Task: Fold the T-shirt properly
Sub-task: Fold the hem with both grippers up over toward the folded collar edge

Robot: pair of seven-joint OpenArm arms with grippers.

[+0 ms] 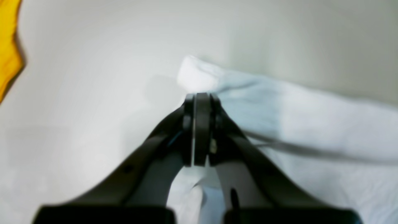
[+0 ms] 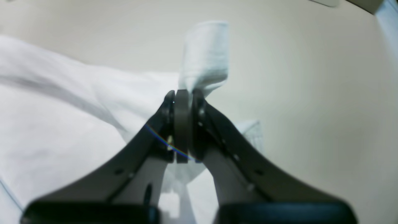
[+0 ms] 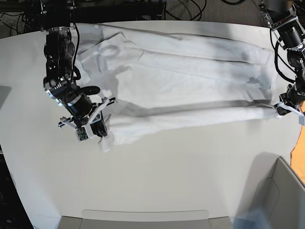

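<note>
T-shirt [image 3: 190, 81] pinched by both clenched tools; orange cloth [image 1: 7, 43] only in left wrist view

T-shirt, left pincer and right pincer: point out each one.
T-shirt [image 3: 190, 81], base view, on its spread middle.
Left pincer [image 1: 202, 98], left wrist view, at the closed tips gripping white fabric.
Right pincer [image 2: 183, 93], right wrist view, at the closed tips gripping white fabric.

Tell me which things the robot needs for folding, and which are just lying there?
Needed for the job:
- the T-shirt, white, spread across the table
- the left hand, pinching one corner of the shirt
- the right hand, pinching another corner

Just lying about:
- the orange cloth at the table's edge
- the grey bin near the front corner
</note>
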